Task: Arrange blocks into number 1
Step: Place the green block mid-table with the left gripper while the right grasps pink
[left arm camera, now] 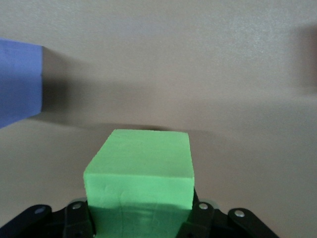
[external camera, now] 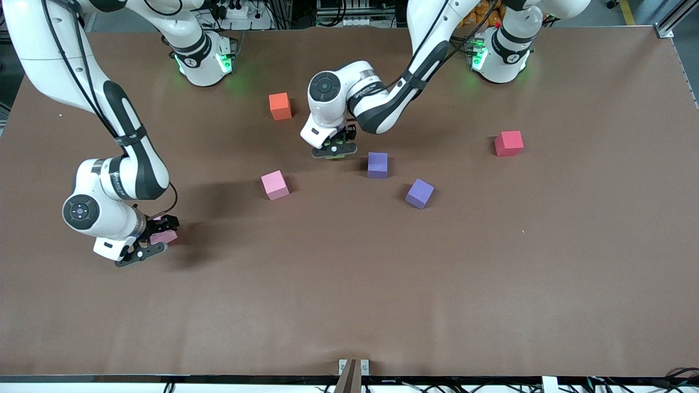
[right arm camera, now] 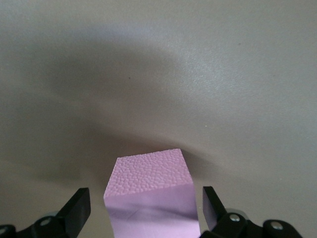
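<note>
Pink block (between open jaws).

The left gripper holds a green block; the right gripper straddles a pink block.

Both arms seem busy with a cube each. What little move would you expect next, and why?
Probably the right end effector closing: its fingers stand open on either side of a pink block without touching it, so that block is not yet held. The left end effector is already shut on the green block, beside a purple block.
</note>
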`<state>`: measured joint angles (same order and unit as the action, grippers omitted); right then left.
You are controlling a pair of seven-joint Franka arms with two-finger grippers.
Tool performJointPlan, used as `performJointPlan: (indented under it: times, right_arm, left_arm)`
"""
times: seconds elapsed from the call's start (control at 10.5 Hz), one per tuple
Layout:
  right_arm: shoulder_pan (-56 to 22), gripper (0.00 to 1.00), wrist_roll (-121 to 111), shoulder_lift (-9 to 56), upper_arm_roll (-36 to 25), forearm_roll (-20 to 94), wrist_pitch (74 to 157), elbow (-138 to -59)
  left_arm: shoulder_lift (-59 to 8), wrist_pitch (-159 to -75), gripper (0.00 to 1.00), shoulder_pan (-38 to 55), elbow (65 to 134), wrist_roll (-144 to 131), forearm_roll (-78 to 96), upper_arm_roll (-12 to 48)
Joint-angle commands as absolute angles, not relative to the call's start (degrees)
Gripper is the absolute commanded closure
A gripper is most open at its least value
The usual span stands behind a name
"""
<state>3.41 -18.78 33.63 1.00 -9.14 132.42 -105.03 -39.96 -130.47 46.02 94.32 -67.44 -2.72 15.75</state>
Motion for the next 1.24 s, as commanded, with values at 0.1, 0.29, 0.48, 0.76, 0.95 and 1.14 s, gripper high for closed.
performJointPlan:
  times: [0.1,0.29,0.48,0.76,0.95,1.14]
  right_arm:
    - [4.04,0.0,-20.55,33.31,0.27,-10.28,133.5,-106.6]
    - [4.22,0.0,-23.29,33.31,-0.88,-10.28,134.3,-106.79]
    - [4.31,0.06,-22.94,33.31,-0.88,-9.67,133.95,-106.79]
    - [4.22,0.32,-22.41,33.22,-0.88,-9.32,133.86,-106.61]
    - [3.96,0.48,-22.41,33.22,-0.88,-6.43,133.68,-106.44]
    - [3.78,0.55,-22.33,32.96,-0.88,-6.24,133.86,-106.44]
  left_arm:
    - [-43.33,-130.43,0.76,47.54,90.26,-70.05,-4.31,14.86]
    - [-43.07,-130.34,0.0,48.51,90.35,-70.22,-5.53,14.77]
    - [-42.54,-129.99,0.0,48.17,90.35,-72.41,-5.71,14.68]
    - [-40.7,-125.1,0.0,47.9,90.7,-79.24,-5.19,15.11]
    - [-40.17,-118.77,0.0,48.34,92.36,-86.1,-5.1,16.95]
    - [-39.12,-117.86,0.0,48.25,95.09,-88.23,-5.01,18.54]
